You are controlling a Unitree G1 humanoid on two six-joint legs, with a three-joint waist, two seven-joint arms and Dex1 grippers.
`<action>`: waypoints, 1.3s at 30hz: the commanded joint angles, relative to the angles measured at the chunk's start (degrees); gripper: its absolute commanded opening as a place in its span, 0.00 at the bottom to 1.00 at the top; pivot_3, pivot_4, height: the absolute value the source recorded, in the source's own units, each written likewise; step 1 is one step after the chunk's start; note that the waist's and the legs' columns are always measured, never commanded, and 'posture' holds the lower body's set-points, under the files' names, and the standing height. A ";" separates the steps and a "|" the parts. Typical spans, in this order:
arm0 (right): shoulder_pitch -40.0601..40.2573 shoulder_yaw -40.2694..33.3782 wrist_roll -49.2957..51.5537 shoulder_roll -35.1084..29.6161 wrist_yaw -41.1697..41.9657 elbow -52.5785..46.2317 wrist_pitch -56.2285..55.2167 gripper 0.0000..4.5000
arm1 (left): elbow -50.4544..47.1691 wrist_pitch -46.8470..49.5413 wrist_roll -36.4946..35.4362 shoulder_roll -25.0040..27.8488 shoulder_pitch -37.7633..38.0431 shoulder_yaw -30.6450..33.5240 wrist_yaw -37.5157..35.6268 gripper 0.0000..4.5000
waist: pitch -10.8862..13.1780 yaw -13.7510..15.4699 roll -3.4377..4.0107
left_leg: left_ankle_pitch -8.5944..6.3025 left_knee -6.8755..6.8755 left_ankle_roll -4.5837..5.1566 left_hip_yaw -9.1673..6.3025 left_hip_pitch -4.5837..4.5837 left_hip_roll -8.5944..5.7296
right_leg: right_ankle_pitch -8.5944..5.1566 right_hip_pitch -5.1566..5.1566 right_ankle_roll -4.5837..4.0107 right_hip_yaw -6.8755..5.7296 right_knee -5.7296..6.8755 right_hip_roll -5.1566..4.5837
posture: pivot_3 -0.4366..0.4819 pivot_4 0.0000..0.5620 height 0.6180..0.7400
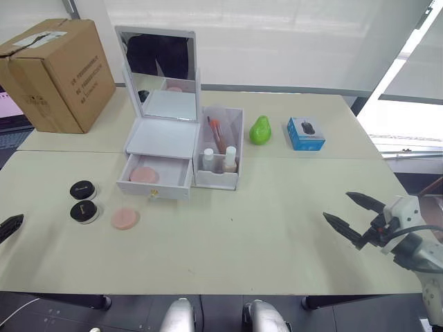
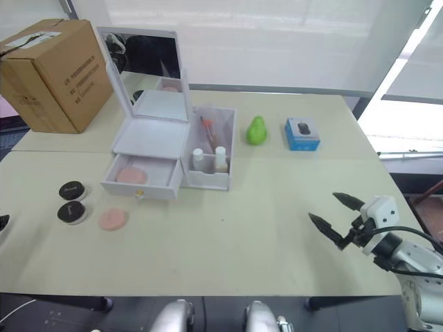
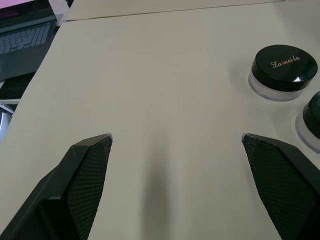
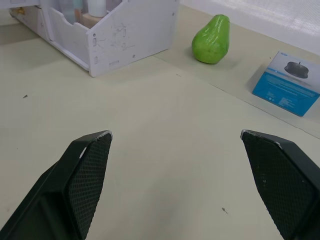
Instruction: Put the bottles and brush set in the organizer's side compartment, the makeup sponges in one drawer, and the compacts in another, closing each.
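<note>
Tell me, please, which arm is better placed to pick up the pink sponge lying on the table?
Probably the left. The left gripper is open at the table's left edge, near the loose sponge and the compacts. The right gripper is far across the table.

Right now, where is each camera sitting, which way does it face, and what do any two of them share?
Left eye: on the head, facing forward and down at the organizer; right pincer open.
Right eye: beside it, same table scene, shifted a little sideways.
Left wrist: on the left arm, looking along open left pincer toward two compacts.
Right wrist: on the right arm, facing the organizer's side compartment, green pear, blue box.
Shared: pear and blue box appear in head and right wrist views.
</note>
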 commanded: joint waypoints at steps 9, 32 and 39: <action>-18.80 13.57 7.79 5.08 -5.83 -13.92 13.46 1.00 | -42.27 7.29 -9.73 -21.13 15.12 1.82 7.66 0.99 | -0.08 -0.30 -0.17 | 0.24 0.07 0.40 0.48 0.08 0.59 | 0.15 0.25 -0.08 0.03 -0.03 0.27 | 0.48 0.27 0.85; -30.93 23.63 12.24 7.85 -5.28 -22.97 23.21 1.00 | -46.86 12.20 6.79 -30.44 6.73 -21.32 26.45 0.99 | -0.21 0.45 -0.03 | 0.27 0.24 0.45 0.59 0.03 0.72 | 0.26 -0.01 -0.25 0.00 -0.01 0.45 | 0.48 0.27 0.85; -30.66 23.24 12.16 7.83 -5.37 -23.31 23.47 1.00 | -47.31 10.36 5.20 -31.85 5.89 -21.43 25.67 0.79 | -0.26 0.37 0.02 | 0.27 0.24 0.45 0.59 0.03 0.72 | 0.27 -0.01 -0.25 0.00 -0.01 0.45 | 0.48 0.27 0.85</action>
